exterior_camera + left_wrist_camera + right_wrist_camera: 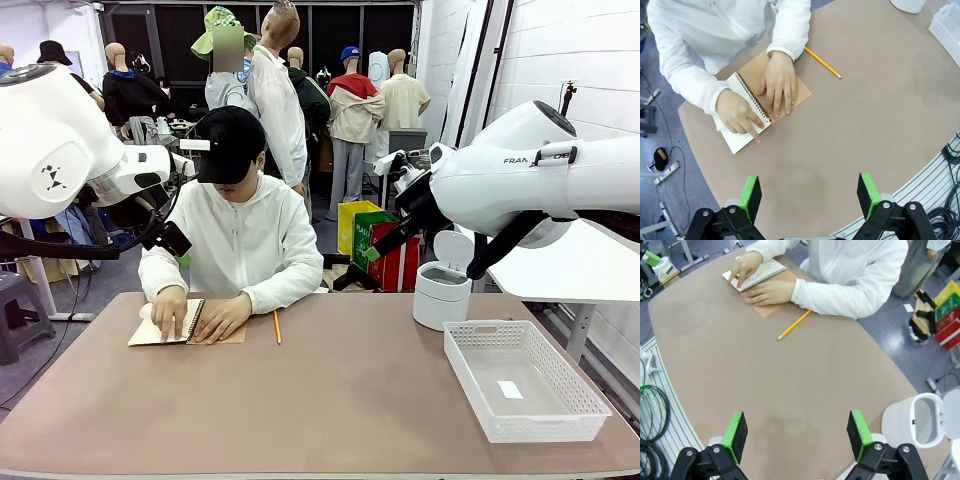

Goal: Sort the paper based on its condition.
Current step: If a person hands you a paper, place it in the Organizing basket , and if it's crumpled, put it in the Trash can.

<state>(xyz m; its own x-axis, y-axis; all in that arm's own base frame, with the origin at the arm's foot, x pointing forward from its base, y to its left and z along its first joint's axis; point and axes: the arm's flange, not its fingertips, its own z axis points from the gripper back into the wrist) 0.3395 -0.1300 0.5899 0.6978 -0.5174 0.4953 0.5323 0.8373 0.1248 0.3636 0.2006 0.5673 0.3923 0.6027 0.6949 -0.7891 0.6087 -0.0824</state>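
A person at the far side presses both hands on an open spiral notebook (185,325) with a brown cover (790,85) (767,307). White paper (740,140) lies under one hand (737,115); whether that sheet is loose or bound I cannot tell. My left gripper (810,197) hangs open high over the near table, well short of the notebook, with nothing between its green pads (750,197). My right gripper (797,435) is open too, above bare table, and holds nothing. Both white arms (60,140) (520,180) are raised above the table's sides.
A yellow pencil (277,326) (822,62) (794,324) lies just right of the notebook. A white mesh basket (465,385) stands at the near right with a small white slip inside. Behind it stands a white bin (441,290) (900,420) with its lid up.
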